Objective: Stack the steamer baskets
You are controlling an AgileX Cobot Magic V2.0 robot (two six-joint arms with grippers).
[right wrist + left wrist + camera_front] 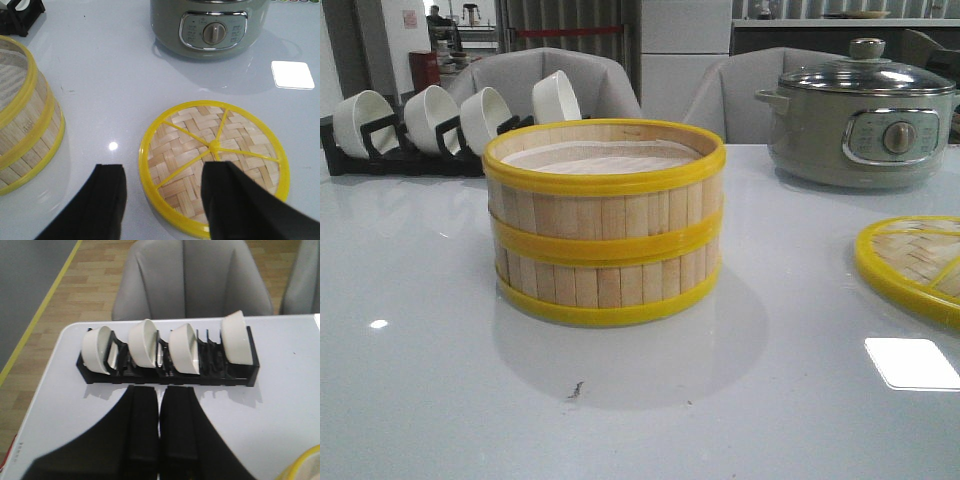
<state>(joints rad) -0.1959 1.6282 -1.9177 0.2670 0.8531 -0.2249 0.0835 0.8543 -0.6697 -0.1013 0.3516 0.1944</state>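
At the far left of the worktop (440,400) a black rack (380,150) is holding four white bowls (435,115), and the left gripper (160,430) is hovering high in front of it with its jaws pressed together and nothing between them. In the middle, the two baskets (605,220) are sitting one on top of the other, rims lined up, with the yellow band at mid-height marking where they are meeting; the whitish liner (595,157) is showing inside the upper one. Judging by this, the stacking itself is looking finished, since both rings are already forming one even column standing free of either arm. Further right, a woven lid (215,162) with a yellow rim is lying flat on the worktop, well apart from the stack, and the right gripper (165,200) is hanging over its near edge with its jaws spread wide and holding nothing. If the lid is meant to cap the stack, that would be the only step remaining; the task sentence is not asking for it. At the far right the pot (860,120) is standing behind, untouched.
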